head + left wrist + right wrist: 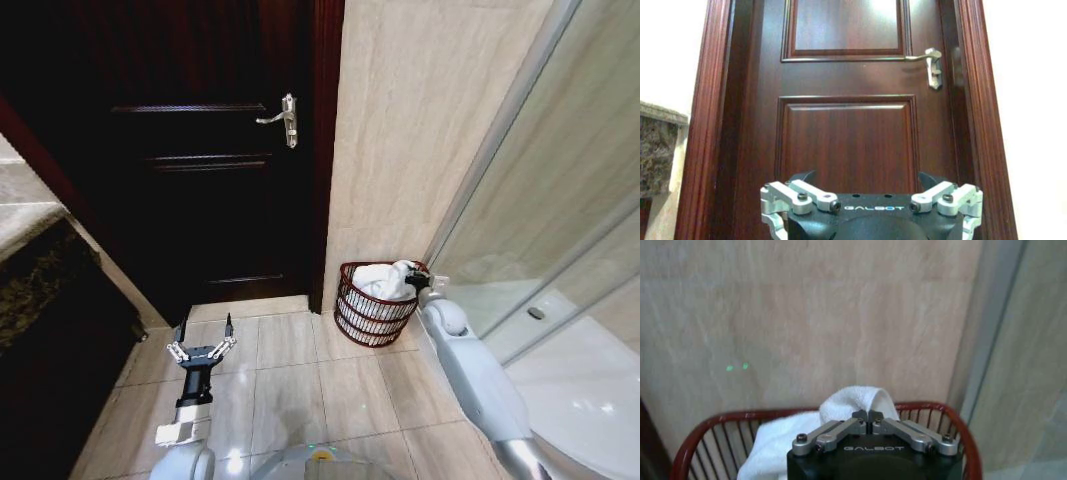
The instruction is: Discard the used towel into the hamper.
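Towel [847, 405] bunched inside hamper [375, 318] at wall base beside door [200, 150], pinched by right gripper [868, 416] above rim. Part fingers only when centred. Left gripper [204, 338] spread, parked low.

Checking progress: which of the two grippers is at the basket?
The right gripper, shut on the white towel above the reddish-brown wire hamper; the left gripper hangs open by the dark door.

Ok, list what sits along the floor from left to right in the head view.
Left gripper, open, over the tiles → hamper holding the white towel → right gripper, shut on the towel at the hamper's rim.
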Tool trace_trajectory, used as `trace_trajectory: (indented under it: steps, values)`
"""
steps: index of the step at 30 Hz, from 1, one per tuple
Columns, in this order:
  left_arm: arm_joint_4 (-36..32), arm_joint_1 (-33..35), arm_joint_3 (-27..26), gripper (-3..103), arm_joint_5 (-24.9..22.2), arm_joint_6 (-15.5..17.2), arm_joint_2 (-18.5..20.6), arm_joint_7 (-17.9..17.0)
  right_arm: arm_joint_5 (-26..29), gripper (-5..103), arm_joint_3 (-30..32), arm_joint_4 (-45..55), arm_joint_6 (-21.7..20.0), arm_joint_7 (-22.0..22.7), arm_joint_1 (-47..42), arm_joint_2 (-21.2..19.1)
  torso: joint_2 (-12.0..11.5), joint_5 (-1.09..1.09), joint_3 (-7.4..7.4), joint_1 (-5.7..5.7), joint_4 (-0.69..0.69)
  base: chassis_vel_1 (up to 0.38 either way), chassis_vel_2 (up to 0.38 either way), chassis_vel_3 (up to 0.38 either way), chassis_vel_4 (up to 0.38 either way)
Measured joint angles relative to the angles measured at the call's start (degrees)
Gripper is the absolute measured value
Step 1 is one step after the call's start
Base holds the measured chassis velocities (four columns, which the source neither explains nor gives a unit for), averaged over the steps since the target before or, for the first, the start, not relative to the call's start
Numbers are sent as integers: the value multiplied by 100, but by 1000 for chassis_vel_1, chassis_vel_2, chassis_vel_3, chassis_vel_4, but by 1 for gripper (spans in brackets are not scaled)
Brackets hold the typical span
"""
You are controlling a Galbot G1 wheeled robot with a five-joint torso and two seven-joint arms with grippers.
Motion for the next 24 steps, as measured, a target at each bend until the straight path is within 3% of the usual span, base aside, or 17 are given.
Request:
trace_trajectory:
  steps: [3, 5, 7, 8, 13, 24]
  values:
    - [35, -1, -11, 100, 0, -24, -14, -1, -26, 0, -100, -238, -177, -146, 201, 4, 0, 1, 0, 0, 0, 0, 0, 0, 0]
    - [35, 3, -39, 100, -5, -36, -28, -4, 95, 0, -183, -382, -613, -211, 395, -39, 0, 0, 0, 0, 1, 0, 0, 0, 0]
    - [34, 4, -50, 100, -9, -37, -32, -5, 133, 0, -201, -398, -728, -226, 430, -56, 0, 0, 0, 0, 1, 0, 0, 0, 0]
    - [27, 4, -80, 100, -20, -40, -39, -6, 280, 0, -241, -470, -1148, -327, 563, -112, 0, 1, 0, 0, 0, 0, 0, 0, 0]
    - [70, 8, -146, 100, -34, -94, -96, -9, 749, 0, -385, -919, -1927, -647, 1002, -180, 0, -1, -1, 0, 0, 0, 0, 0, 0]
    - [-43, 75, -277, 100, -54, -142, -220, -11, 564, 0, -726, -1972, -1979, -1506, 1579, -119, 0, -1, -1, 0, 0, 0, 0, 0, 0]
